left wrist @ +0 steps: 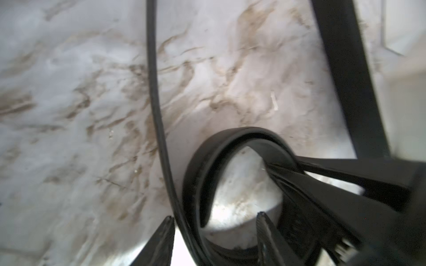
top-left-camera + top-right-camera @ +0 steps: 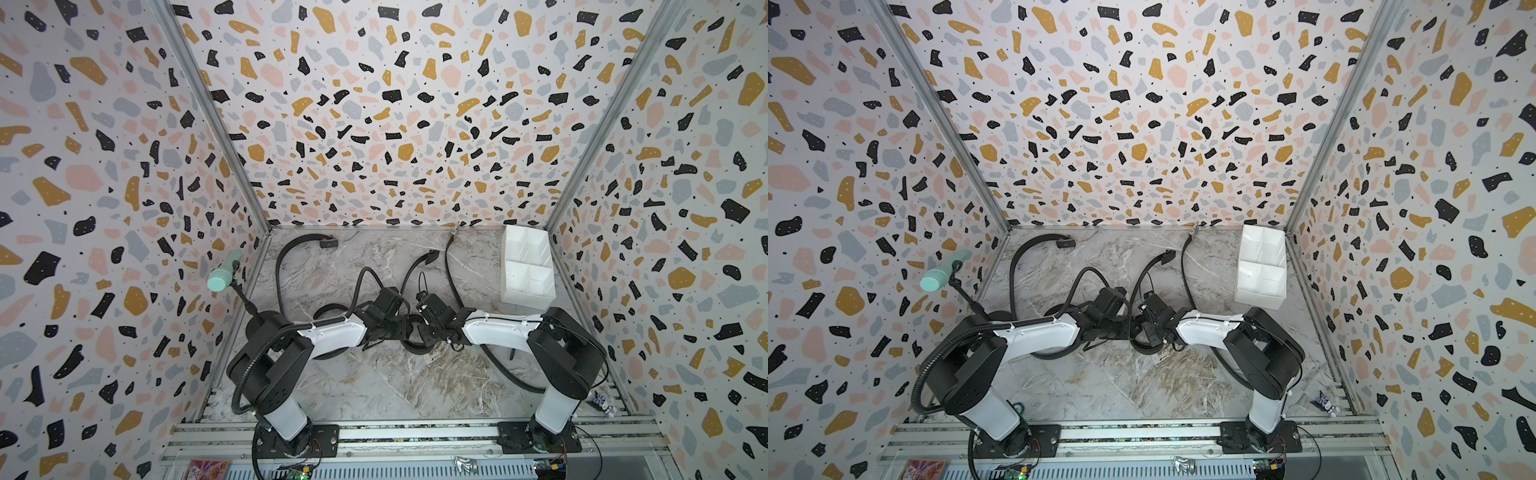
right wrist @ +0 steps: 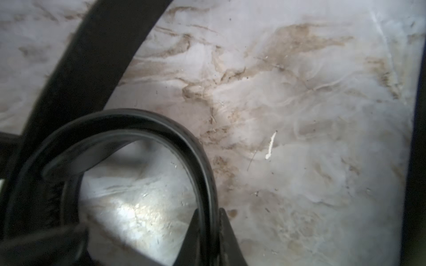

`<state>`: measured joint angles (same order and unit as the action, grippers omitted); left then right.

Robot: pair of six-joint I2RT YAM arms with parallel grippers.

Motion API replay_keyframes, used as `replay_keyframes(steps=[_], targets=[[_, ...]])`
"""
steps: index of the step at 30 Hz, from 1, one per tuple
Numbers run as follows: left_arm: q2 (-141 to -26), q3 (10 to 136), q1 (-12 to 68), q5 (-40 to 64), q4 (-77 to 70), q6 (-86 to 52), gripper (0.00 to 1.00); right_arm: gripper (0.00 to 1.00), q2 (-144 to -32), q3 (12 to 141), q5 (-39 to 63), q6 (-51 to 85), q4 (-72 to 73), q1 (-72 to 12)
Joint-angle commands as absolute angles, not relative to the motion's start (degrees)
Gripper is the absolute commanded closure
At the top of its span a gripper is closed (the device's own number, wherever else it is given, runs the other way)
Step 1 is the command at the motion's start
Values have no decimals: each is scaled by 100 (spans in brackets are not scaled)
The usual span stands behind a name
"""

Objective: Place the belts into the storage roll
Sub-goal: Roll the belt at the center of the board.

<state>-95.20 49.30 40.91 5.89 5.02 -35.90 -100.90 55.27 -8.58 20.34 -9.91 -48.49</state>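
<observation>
Three belts are out on the marble table (image 2: 374, 386), and the storage roll (image 2: 527, 300) sits in the far right corner, well apart from the action; both top views tell the same story. One wide belt (image 2: 279, 282) arcs along the left side near the mint-green cylinder (image 2: 222, 276), its buckle up by the back wall. The thin belt (image 2: 449, 262) runs from the back wall down past the storage roll and ducks under the right arm (image 2: 498, 328). The left arm (image 2: 332, 334) meets it nose to nose at mid-table, both wrists bent over a coiled belt (image 2: 415, 348) whose buckle end trails off toward the back. Over to the left wrist view: the left gripper (image 1: 215, 218) has its jaws spread, standing either side of the strap where it feeds into the coil. One fingertip is just beside that strap, and whether it touches I cannot tell. Now the right wrist view: the right gripper (image 3: 210, 228) is pressed tight, both fingers pinching the wall of the coil between them, the loop standing on edge on the marble.
</observation>
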Motion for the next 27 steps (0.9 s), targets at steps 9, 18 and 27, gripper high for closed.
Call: replay_keyframes(steps=[9,18,27], targets=[[-9935,5311,4148,-145,477,-3429,64,97,-10339,5317,-145,2013,-1516,-4957],[-10228,5436,4271,-284,513,-3119,94,96,-10387,5416,-111,2013,-1568,-4983],[-10055,5144,4454,-893,902,-2673,100,62,-9932,5430,474,2106,-1749,-4694]])
